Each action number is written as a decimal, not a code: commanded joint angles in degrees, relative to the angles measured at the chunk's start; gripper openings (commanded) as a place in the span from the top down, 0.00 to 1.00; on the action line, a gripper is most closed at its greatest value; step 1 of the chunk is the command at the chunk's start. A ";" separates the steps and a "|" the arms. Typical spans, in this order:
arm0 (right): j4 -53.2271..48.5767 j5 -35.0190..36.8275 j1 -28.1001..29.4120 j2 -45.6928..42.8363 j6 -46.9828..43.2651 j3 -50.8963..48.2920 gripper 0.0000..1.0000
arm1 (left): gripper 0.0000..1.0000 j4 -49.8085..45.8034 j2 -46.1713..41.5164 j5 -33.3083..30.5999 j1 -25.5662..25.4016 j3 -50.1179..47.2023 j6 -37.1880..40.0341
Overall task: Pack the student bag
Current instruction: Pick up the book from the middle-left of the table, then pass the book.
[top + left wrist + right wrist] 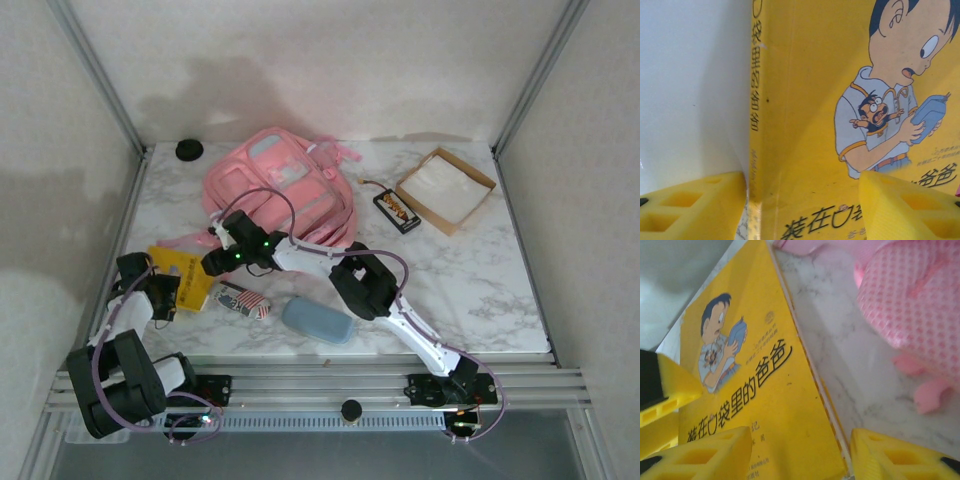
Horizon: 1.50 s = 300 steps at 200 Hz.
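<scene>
— Starting at the left: condition of the left gripper [802, 192]?
— Released. Pads spread wide, nothing pinched. Poised low over the yellow picture book [183, 275], with the spine just inside the left-hand pad.

— Moving right?
— Right gripper [801, 442] likewise unclenched, reaching leftward and straddling the book's right-hand edge. Bare marble table [850, 370] beyond that edge. No hold on anything.

— Next along?
— Striped pouch [243, 300] just right of the book, at the near side. Blue-grey oval case [317, 320] further right, also near. Both loose on the table, apart from each other.

— Locating the student bag?
— Found at the far centre: student bag [280, 190], pink, lying flat, just beyond the right gripper. Seen close by from the right wrist too, pink mesh fabric at the upper right. Main zip open or closed: cannot tell. Nothing seen inside.

— Far right?
— Small black item [397, 210] with orange marks, then the shallow cardboard box [445, 188] at the far right corner. Well apart from both grippers.

— Progress?
— Judged early. No article visibly packed; book, pouch and case all lying outside the bag. Left to do, by estimate: securing the book between the two arms, finding or opening the bag's mouth, loading each piece in turn.
</scene>
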 commanded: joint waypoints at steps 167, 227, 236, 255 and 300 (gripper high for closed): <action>1.71 -1.88 0.95 -5.07 4.49 3.01 0.90 | 0.36 10.82 1.74 8.17 -2.71 1.98 2.35; 8.89 -2.28 -1.22 -12.01 13.35 1.47 1.00 | 0.18 0.83 -3.10 6.52 1.75 10.17 5.64; 9.37 -2.30 -1.45 -13.37 14.13 1.37 1.00 | 0.16 -1.00 -3.89 6.70 2.56 11.47 5.87; 10.98 -1.39 -1.78 -17.08 14.73 -0.57 1.00 | 0.10 -2.74 -5.35 8.51 4.02 13.23 5.45; 16.46 -0.83 -3.59 -26.81 19.38 -9.56 1.00 | 0.05 0.53 -6.95 17.61 4.63 15.16 0.05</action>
